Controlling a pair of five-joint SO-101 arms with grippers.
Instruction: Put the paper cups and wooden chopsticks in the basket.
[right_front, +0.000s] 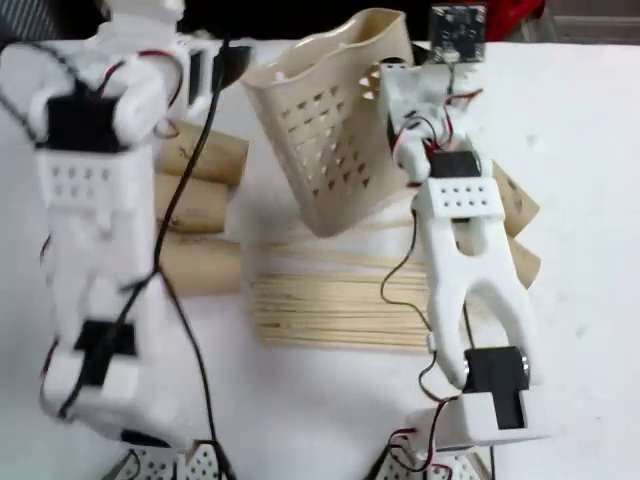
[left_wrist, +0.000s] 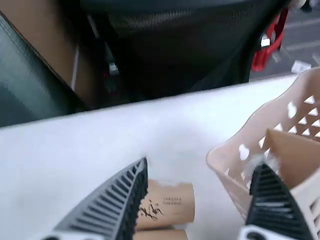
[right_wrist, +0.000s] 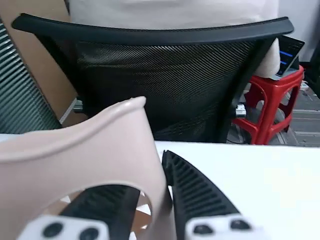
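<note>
White table top (right_front: 300, 400) carries five paper cups, one basket (right_front: 330, 130) and one flat pile of wooden chopsticks (right_front: 330, 300), too many to count. Three paper cups (right_front: 192, 205) lie on their sides in a row beside the left arm. The two other cups (right_front: 515, 200) lie partly under the right arm. All the cups have their long axis roughly across the table, from one arm toward the other. The chopsticks lie between the two arms, side by side, also pointing across the table from arm to arm. The lower end of the basket is just beside them.

The left gripper (left_wrist: 200, 165) has its jaws spread wide with nothing between them. One cup (left_wrist: 167, 207) lies below and beyond it, and the basket is off to one side. The right gripper (right_wrist: 150, 190) pinches the basket's wall at the rim, one jaw inside and one outside. The basket stands tilted, its open mouth turned up and away from the arms.
</note>
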